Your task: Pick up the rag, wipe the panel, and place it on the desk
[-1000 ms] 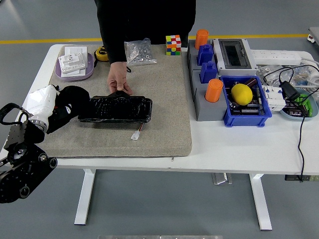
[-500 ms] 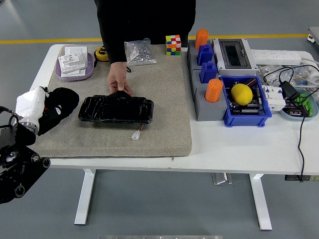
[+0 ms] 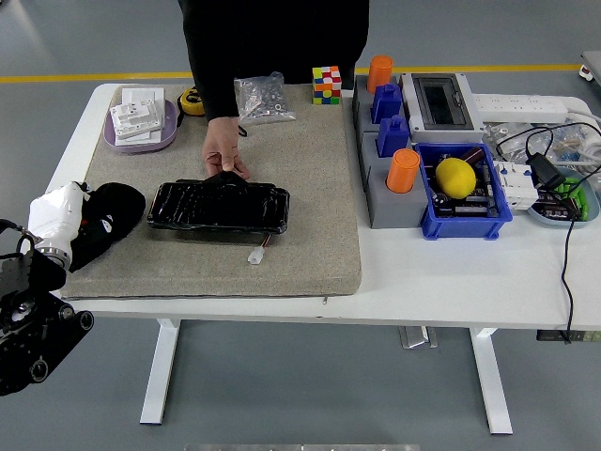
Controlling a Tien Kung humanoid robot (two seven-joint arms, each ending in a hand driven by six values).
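Observation:
A glossy black panel (image 3: 218, 207) lies flat on the grey mat (image 3: 310, 235), about at its middle. A person at the far side presses one hand (image 3: 225, 155) on the panel's far edge. My left hand (image 3: 54, 214), white-covered, is at the mat's left edge, a short gap left of the panel. Its fingers are curled around a black rag (image 3: 111, 218), which rests partly on the mat. The fingertips themselves are hidden under the cloth. The left arm's black body (image 3: 28, 319) hangs below the table's near-left corner.
A small white connector (image 3: 255, 254) lies on the mat in front of the panel. At the back are a purple tray (image 3: 141, 127), a bag of screws (image 3: 263, 99) and a colour cube (image 3: 326, 84). Grey and blue bins (image 3: 465, 202), orange cups and cables fill the right side.
My left hand has drawn back to the left and toward the near edge with the rag, off the panel's left end. The person's hand and the panel have stayed put.

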